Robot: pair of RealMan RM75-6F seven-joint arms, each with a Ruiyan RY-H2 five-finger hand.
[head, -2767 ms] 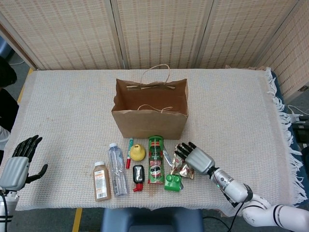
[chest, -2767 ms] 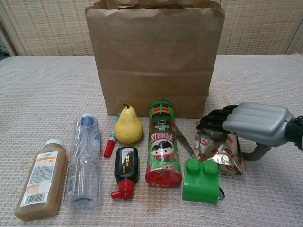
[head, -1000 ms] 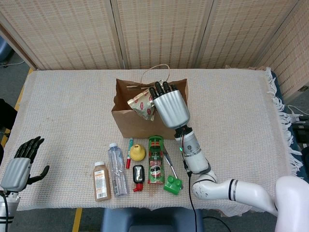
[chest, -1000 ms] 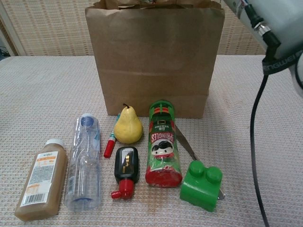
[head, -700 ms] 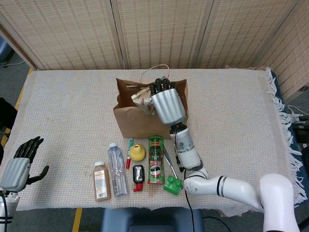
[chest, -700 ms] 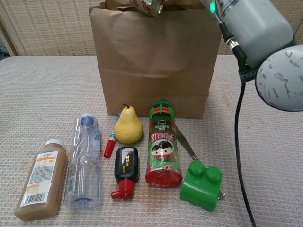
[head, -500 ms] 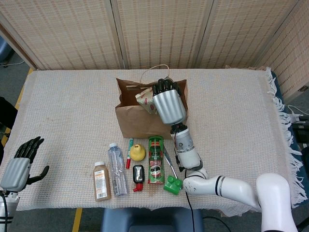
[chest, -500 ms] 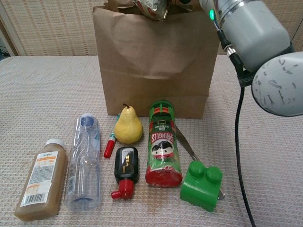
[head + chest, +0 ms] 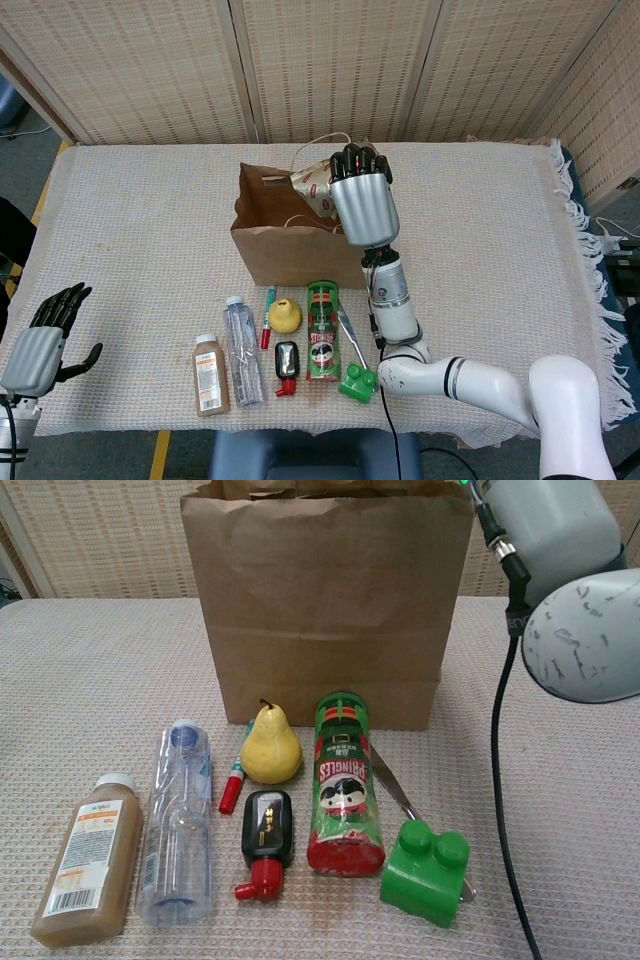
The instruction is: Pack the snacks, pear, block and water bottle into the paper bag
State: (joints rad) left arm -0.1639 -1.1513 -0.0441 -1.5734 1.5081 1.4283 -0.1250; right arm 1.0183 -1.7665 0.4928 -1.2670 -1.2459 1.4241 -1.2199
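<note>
- The right hand (image 9: 362, 205) is up over the open top of the brown paper bag (image 9: 305, 235). It holds a shiny silver and red snack packet (image 9: 315, 187) at the bag's back edge.
- The snack is not dropped in yet, so this looks like the first thing going in.
- Not packed yet: the yellow pear (image 9: 270, 746), the green can of crisps (image 9: 344, 797), the green toy block (image 9: 427, 872) and the clear water bottle (image 9: 180, 819). They lie in front of the bag.
- The left hand (image 9: 45, 334) waits far off at the table edge, spread open and holding nothing.
- A brown juice bottle (image 9: 87, 858), a red marker (image 9: 235, 776) and a small black bottle (image 9: 266, 839) lie there too.
- The table has a pale woven cloth (image 9: 140, 220). Woven screens (image 9: 330, 65) stand behind.
</note>
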